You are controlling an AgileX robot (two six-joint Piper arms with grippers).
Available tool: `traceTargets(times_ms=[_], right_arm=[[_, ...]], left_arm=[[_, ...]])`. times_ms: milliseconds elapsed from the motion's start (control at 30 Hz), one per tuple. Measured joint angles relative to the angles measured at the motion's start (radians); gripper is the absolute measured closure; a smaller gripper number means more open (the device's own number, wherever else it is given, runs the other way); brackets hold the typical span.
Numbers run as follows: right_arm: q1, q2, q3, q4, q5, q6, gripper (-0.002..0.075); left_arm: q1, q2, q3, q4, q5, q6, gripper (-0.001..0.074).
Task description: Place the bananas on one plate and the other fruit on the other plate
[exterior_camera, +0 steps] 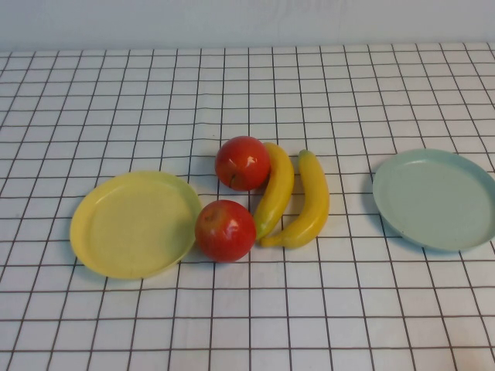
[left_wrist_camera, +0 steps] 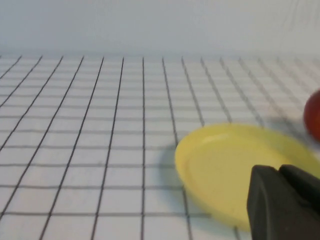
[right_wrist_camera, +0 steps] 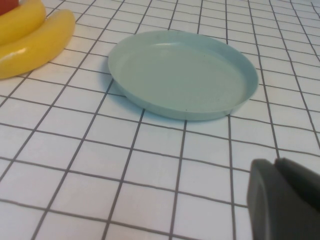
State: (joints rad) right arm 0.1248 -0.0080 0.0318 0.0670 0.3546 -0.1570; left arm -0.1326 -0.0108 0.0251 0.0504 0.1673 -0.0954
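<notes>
Bench [exterior_camera: 116, 93] is covered in a white cloth with a black grid; a pale wall runs along its far edge at 12 o'clock.

Yellow plate [exterior_camera: 133, 224] sits at about 9 o'clock from the fruit cluster, bare. Blue-green plate [exterior_camera: 435, 199] sits at 3 o'clock, also bare, well apart from the fruit.

Fruit is bunched mid-bench between the plates. Near apple [exterior_camera: 225, 230] touches the yellow plate's rim on its 3 o'clock side. Far apple [exterior_camera: 242, 163] sits at about 12 o'clock from the near one, close above it, pressed against the inner banana [exterior_camera: 274, 190]. Outer banana [exterior_camera: 308, 202] lies just beside the inner one, near ends touching, both running roughly 12 to 6. The apples stand between the yellow plate and the bananas; the path from the bananas to the blue-green plate is open grid.

Neither arm shows in the high view.

Left hand [left_wrist_camera: 285, 202]: only a dark finger edge shows in the left wrist view, low over the bench on the near side of the yellow plate [left_wrist_camera: 240, 170]; a red apple edge [left_wrist_camera: 313, 116] shows beyond it. The hand is shut.

Right hand [right_wrist_camera: 285, 200]: dark finger edge only, near the blue-green plate [right_wrist_camera: 182, 75], with both bananas [right_wrist_camera: 35, 42] to the left of the plate. The hand is shut. Neither hand touches anything.
</notes>
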Motion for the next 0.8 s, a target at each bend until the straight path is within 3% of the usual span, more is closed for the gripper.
traceTargets(times_ms=[133,333,800], right_arm=[[0.000,0.000,0.000,0.000,0.000,0.000,0.0741],[0.000,0.000,0.000,0.000,0.000,0.000,0.0741],[0.000,0.000,0.000,0.000,0.000,0.000,0.0741]], left_arm=[[0.000,0.000,0.000,-0.088,-0.135,-0.149,0.0738],[0.000,0.000,0.000,-0.163,-0.185,-0.390,0.0738],[0.000,0.000,0.000,-0.190,-0.240,-0.507,0.0738]])
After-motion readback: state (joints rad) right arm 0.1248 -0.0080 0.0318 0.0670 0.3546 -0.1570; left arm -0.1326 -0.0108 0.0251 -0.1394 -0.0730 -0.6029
